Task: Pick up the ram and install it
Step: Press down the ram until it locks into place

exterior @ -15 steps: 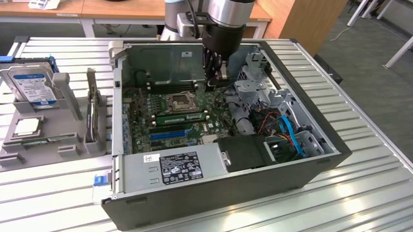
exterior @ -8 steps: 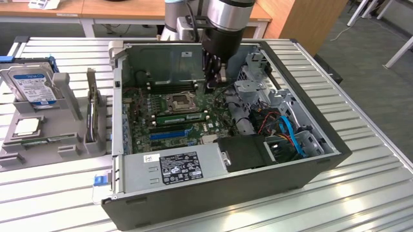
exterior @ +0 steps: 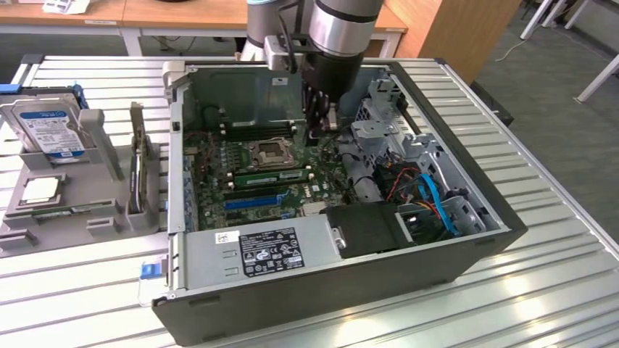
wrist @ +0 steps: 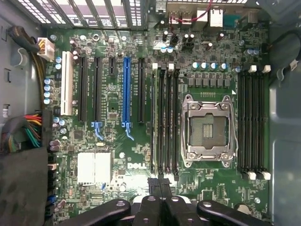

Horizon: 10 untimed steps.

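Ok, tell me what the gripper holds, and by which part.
Nothing, as far as shows: the gripper has its jaws together over the motherboard; a ram is plugged into it.

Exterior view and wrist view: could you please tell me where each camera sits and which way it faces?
Exterior view: off the arm, raised, looking obliquely down into the open computer case; arm and tool show.
Wrist view: on the wrist, facing straight onto the motherboard; the tool shows.
Shared: motherboard, CPU socket, tool.
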Motion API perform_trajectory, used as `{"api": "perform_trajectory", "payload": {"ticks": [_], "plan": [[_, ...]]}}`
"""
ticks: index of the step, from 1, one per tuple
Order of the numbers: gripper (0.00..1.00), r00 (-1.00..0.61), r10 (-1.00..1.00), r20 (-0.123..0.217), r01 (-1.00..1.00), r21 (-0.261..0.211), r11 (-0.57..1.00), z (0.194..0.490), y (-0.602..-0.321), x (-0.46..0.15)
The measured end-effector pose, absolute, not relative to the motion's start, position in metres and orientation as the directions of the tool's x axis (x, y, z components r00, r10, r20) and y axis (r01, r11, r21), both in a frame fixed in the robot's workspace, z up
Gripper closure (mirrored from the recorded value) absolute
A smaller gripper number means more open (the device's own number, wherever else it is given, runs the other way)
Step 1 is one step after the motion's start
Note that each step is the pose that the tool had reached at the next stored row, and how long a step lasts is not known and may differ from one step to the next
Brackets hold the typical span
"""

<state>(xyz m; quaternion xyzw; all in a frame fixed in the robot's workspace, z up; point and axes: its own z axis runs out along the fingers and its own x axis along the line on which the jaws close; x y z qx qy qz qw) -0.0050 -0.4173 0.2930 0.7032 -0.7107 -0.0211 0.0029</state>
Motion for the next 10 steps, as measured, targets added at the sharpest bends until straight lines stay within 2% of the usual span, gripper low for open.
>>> {"api": "perform_trajectory", "payload": {"ticks": [10], "plan": [[0.9, -0.011, -1.0, -0.026, -0.999, 0.034, 0.01, 0.277, -0.417, -0.005]]}}
